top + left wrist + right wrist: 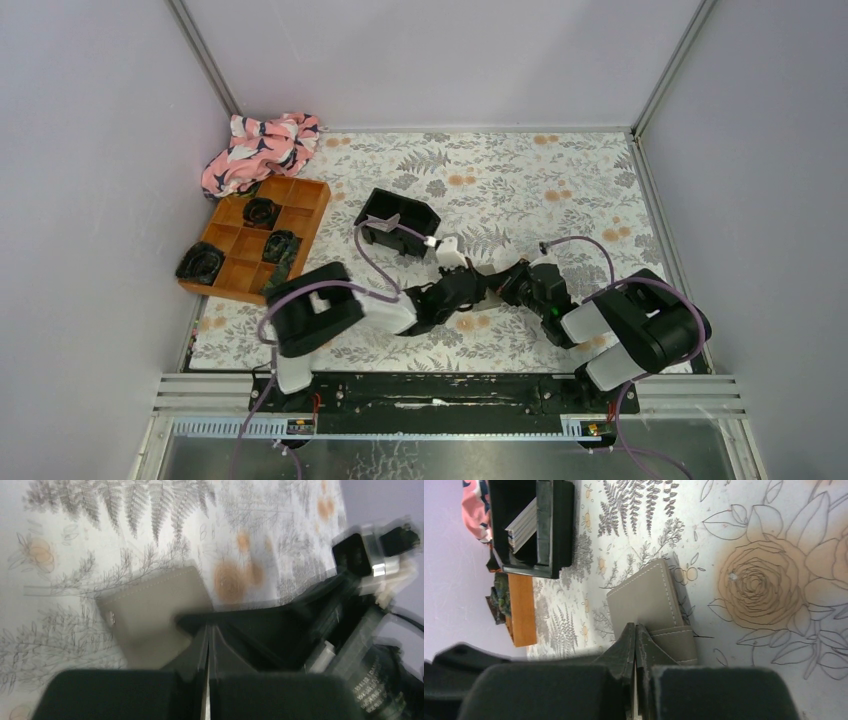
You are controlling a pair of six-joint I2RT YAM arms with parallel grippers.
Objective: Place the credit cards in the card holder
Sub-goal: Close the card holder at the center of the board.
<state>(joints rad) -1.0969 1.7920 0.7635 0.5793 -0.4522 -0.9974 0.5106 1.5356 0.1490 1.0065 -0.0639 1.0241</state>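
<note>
You're at the opening step, I judge. The card holder point(644, 602) lies folded shut on the counter point(769, 690), mid-frame in both wrist views. Your left gripper point(207, 647) and right gripper point(636, 640) each have their jaws together, tips at the holder's edge; I can't tell whether either pinches it. Next, one should pin it while the other lifts the cover. Count: one holder, one black tray point(556, 530) upper left, and one stack of credit cards point(521, 525) leaning inside, too tightly packed to number.
</note>
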